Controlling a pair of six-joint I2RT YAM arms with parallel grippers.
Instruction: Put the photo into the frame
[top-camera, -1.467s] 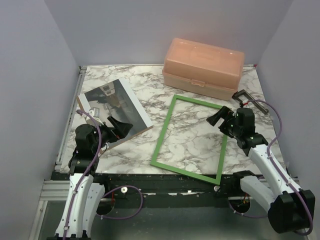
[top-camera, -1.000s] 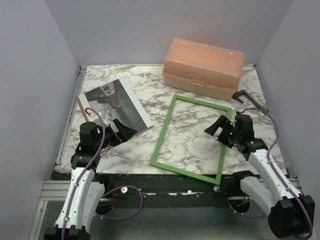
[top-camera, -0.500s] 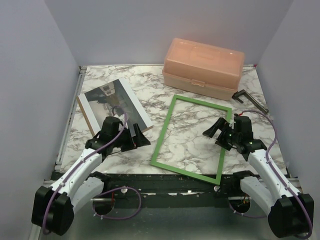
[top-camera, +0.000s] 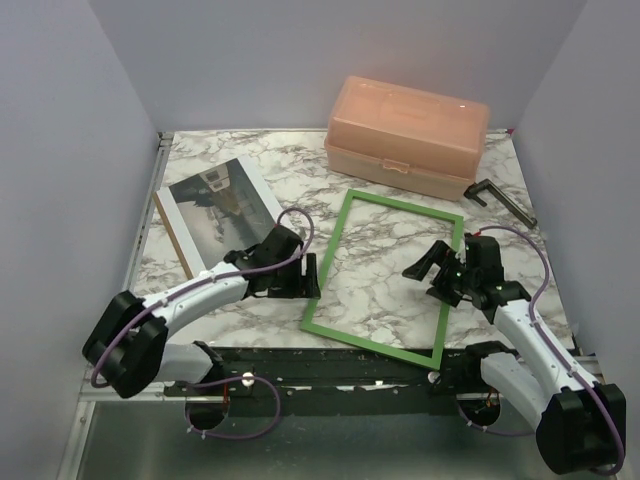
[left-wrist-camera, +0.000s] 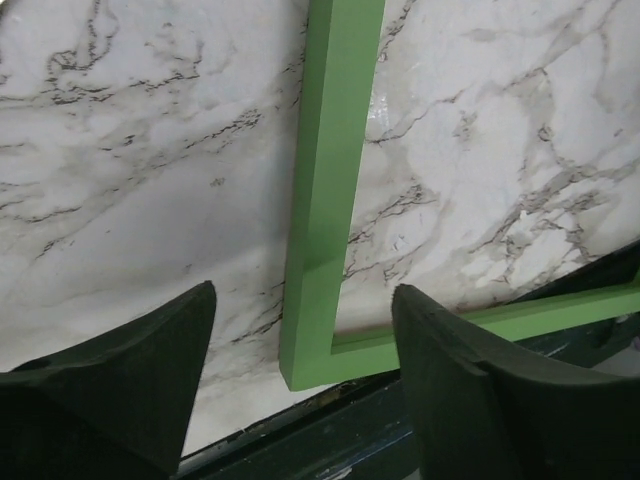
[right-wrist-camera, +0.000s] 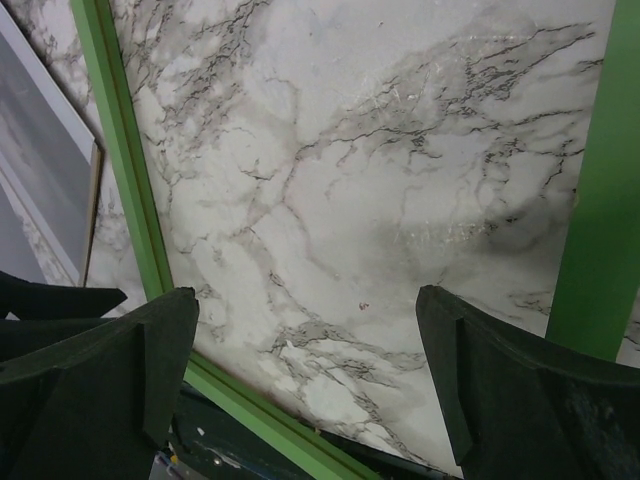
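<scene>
The green frame (top-camera: 400, 204) lies flat on the marble table, right of centre. The photo (top-camera: 220, 200) lies face up at the left, on a brown panel. My left gripper (top-camera: 311, 276) is open and low over the frame's left bar near its front-left corner. In the left wrist view that bar (left-wrist-camera: 330, 180) runs between the two fingers with a gap on each side, the gripper (left-wrist-camera: 305, 345) touching nothing. My right gripper (top-camera: 428, 277) hangs open over the frame's right part. In the right wrist view the gripper (right-wrist-camera: 305, 335) has only marble under it, between the frame's two long bars (right-wrist-camera: 110, 150).
A peach plastic box (top-camera: 405, 135) stands shut at the back, behind the frame. A black clamp-like tool (top-camera: 500, 198) lies at the right edge. The brown panel (top-camera: 170, 228) juts out from under the photo. The table's front edge (left-wrist-camera: 300, 425) lies just past the frame's corner.
My left arm has swung right, from the photo's near corner to the frame's left bar, and its jaws have narrowed slightly. My right gripper has crept a little left and toward me.
</scene>
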